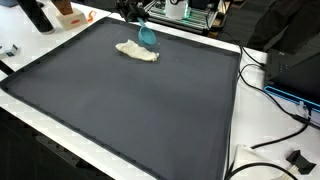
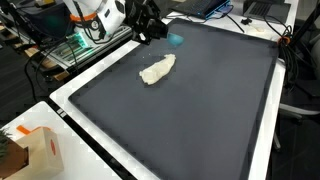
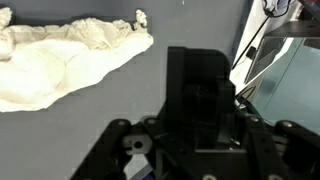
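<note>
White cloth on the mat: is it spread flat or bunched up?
Bunched up. The white cloth lies in a wrinkled, elongated heap on the dark mat; the wrist view shows folds and a ruffled edge.

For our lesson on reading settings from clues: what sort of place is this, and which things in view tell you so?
Probably a robotics lab or workshop: a dark mat covers a white table, loose cables trail off its edge, and electronic gear stands near the gripper.

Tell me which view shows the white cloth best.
The wrist view: the white cloth lies close, its folds plain, though cropped at the left edge. Both exterior views show the cloth whole but small on the dark mat.
</note>
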`<state>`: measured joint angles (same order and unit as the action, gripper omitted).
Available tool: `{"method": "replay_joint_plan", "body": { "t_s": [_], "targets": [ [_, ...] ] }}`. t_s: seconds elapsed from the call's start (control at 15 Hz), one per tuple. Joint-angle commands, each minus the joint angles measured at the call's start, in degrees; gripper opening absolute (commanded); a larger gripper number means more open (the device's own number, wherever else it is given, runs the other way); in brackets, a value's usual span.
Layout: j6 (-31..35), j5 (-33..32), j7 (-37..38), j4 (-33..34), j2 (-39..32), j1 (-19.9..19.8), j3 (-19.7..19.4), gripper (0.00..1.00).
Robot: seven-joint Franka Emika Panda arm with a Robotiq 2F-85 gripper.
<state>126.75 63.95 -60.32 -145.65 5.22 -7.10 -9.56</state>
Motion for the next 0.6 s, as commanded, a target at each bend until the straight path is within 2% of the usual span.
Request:
{"method": "replay_joint_plan", "body": {
  "t_s": [0.0,0.53],
  "targets": [
    [-0.2,-0.6,6.1,-2.2,3.8,-1.3,-0.2,0.27],
    [0.8,-1.7,18.9,-6.2,10.8,-3.4,-0.7,0.27]
  ]
}}
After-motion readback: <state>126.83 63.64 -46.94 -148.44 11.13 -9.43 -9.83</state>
